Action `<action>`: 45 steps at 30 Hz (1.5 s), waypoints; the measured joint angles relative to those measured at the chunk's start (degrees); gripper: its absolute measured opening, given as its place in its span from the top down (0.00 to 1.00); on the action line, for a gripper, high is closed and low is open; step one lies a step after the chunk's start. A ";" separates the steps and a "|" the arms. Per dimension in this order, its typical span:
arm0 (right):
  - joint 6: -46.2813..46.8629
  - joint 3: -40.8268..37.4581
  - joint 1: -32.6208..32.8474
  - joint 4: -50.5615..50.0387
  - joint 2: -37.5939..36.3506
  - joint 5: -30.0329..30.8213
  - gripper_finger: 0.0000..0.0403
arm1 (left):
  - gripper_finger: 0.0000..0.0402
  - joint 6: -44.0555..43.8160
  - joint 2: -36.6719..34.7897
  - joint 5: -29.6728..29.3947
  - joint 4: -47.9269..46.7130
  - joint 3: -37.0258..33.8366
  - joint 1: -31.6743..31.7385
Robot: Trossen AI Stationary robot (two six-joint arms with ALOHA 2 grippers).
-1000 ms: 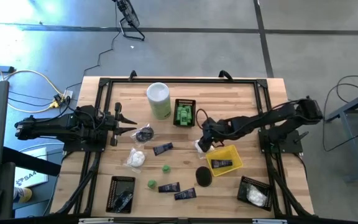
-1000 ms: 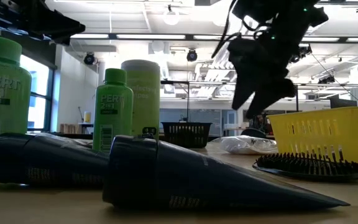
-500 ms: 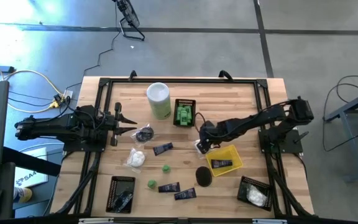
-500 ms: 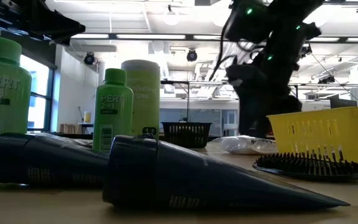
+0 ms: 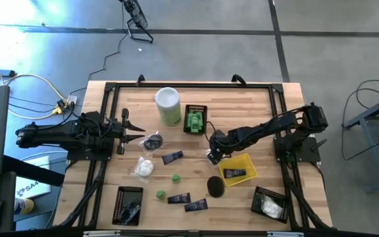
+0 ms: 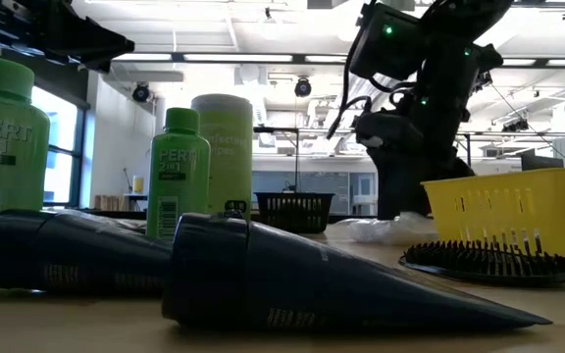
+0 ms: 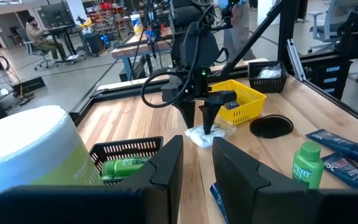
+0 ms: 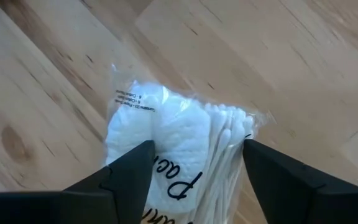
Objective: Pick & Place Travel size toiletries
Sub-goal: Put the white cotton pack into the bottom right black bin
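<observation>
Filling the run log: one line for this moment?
right gripper: open, straddling white packet beside yellow basket | left gripper: open, waiting at table's left

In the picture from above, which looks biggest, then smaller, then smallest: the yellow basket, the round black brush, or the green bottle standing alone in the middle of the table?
1. The yellow basket looks biggest.
2. The round black brush comes next.
3. The green bottle looks smallest, though from above you mostly see its cap.

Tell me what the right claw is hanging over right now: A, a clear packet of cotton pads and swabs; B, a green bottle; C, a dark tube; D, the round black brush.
A: the right wrist view shows the right claw open with the white packet between its fingers, lying on the wooden table.
</observation>
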 joint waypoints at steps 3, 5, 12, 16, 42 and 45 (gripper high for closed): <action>-0.18 0.00 0.00 0.05 -0.02 -0.01 0.49 | 0.79 0.00 -0.01 0.01 0.00 0.00 0.00; -0.20 0.00 0.00 0.11 -0.02 -0.01 0.54 | 0.79 0.00 0.01 0.01 0.00 0.00 0.00; -0.45 0.00 0.00 0.32 -0.50 -0.01 0.74 | 0.79 0.00 -0.01 0.01 0.00 0.00 0.00; -1.79 -0.04 0.07 0.96 -1.93 0.23 0.83 | 0.79 0.00 -0.01 0.01 0.00 0.00 0.00; -4.57 -0.06 7.00 -0.02 -25.13 0.38 0.98 | 0.79 -0.11 -0.01 0.12 0.02 0.00 0.00; -2.09 -0.02 9.22 -3.24 -27.89 -2.42 0.99 | 0.79 -0.09 -0.01 0.11 0.01 0.00 0.00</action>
